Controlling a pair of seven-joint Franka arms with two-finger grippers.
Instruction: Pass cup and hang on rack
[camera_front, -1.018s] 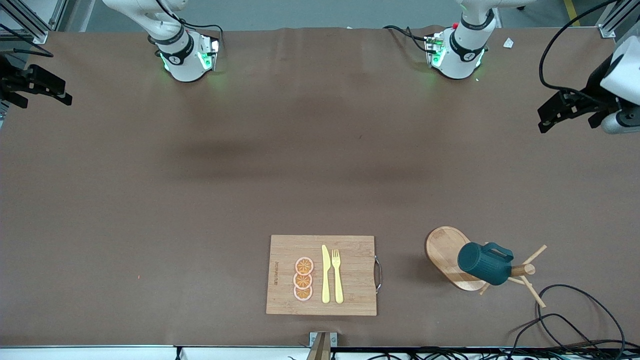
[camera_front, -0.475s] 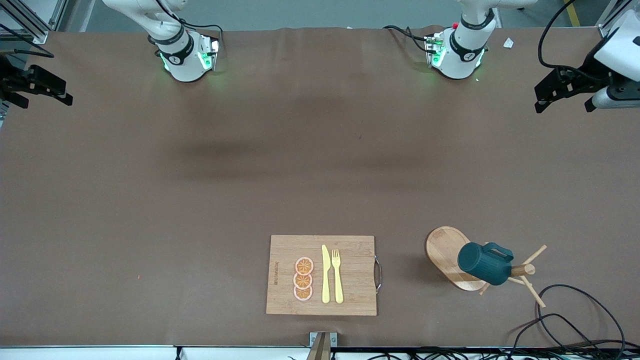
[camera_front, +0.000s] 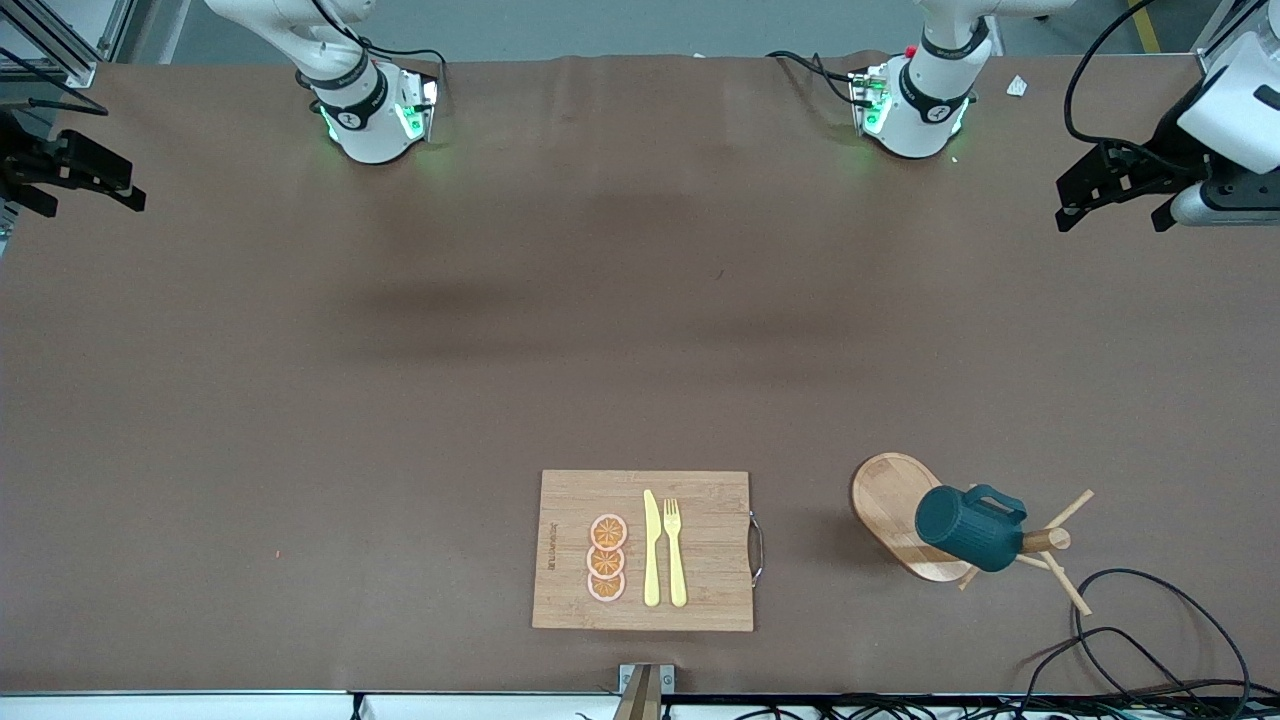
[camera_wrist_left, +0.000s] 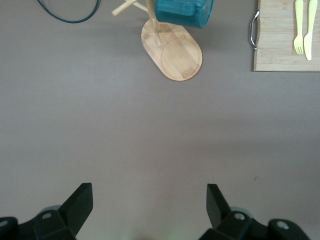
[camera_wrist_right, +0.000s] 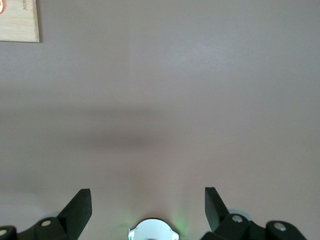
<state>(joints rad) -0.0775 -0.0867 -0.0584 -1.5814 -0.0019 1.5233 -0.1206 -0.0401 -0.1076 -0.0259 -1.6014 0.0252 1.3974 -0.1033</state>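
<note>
Brown paper-covered table (camera_front: 400, 400) under both raised arms.

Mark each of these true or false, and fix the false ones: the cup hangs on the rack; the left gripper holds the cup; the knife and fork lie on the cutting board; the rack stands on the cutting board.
1. The cup hangs on the rack. True.
2. The left gripper holds the cup. False: it is open and empty, up over the left arm's end of the table. The right gripper is also open and empty.
3. The knife and fork lie on the cutting board. True.
4. The rack stands on the cutting board. False: it stands on the table beside the board.
</note>
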